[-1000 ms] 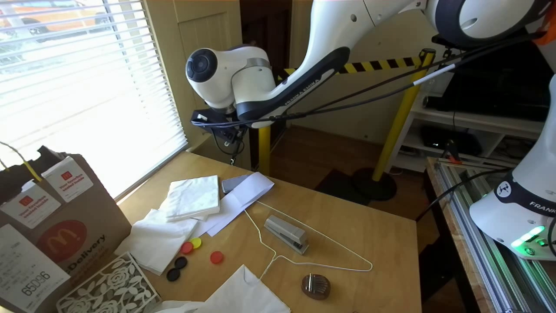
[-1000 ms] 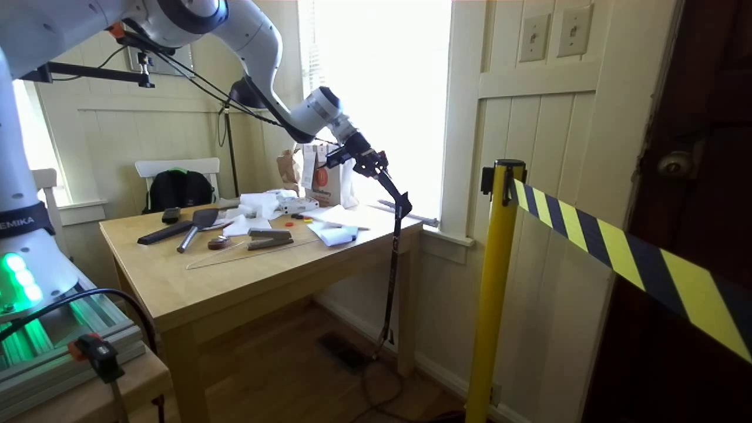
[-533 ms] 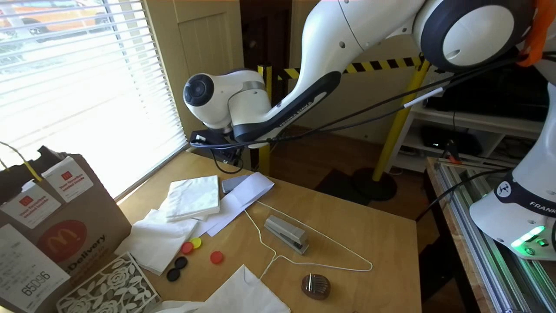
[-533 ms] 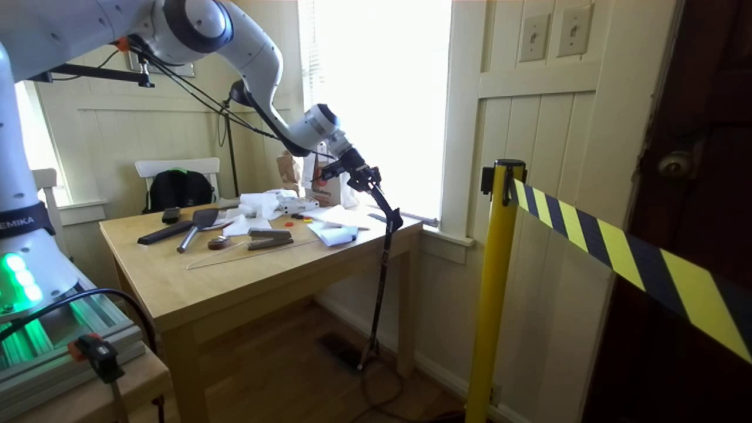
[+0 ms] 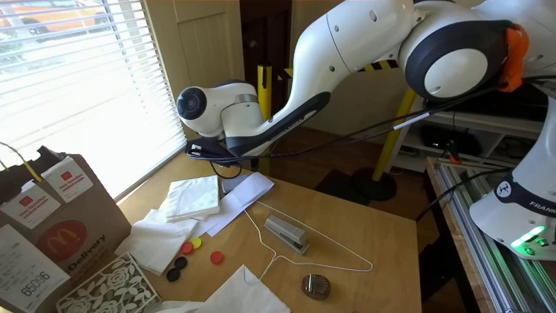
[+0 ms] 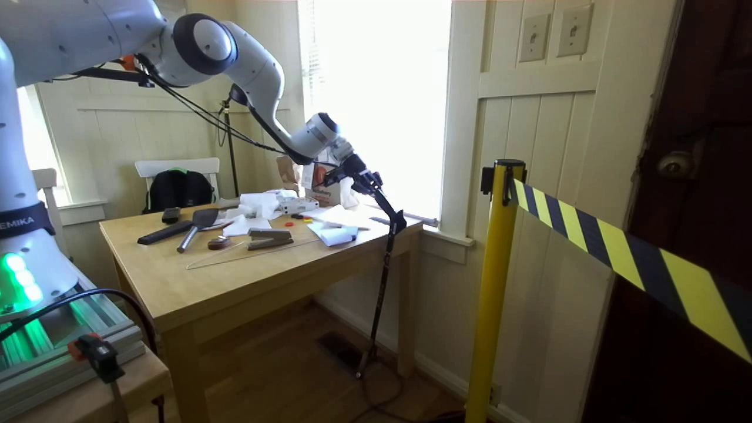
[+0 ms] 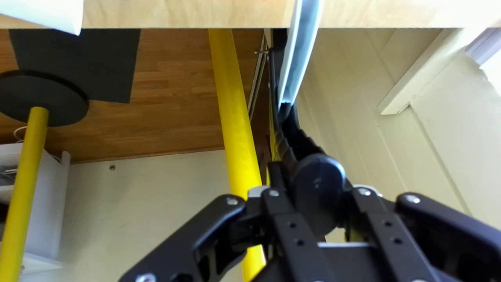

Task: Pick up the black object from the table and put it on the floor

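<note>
The black object (image 6: pixel 383 282) is a long thin rod with a bent, thicker upper end. It hangs steeply past the far edge of the table (image 6: pixel 176 288). Its lower end is close to the floor (image 6: pixel 264 364) near a vent and cable; I cannot tell whether it touches. My gripper (image 6: pixel 376 187) is closed around the upper end. In the wrist view my gripper (image 7: pixel 313 188) has one finger on each side of the object's rounded dark end (image 7: pixel 319 172). In an exterior view the table (image 5: pixel 356 230) shows, but the fingertips and rod are hidden.
A yellow post (image 6: pixel 490 294) with striped tape stands near the rod. On the table are a stapler (image 5: pixel 286 234), a wire hanger (image 5: pixel 321 263), white napkins (image 5: pixel 193 198) and a paper bag (image 5: pixel 87 208). A dark cable (image 6: pixel 382 405) lies on the floor.
The arm and gripper have moved down with the black object held. The object's lower end has come down toward the floor and shifted slightly left in an exterior view.
</note>
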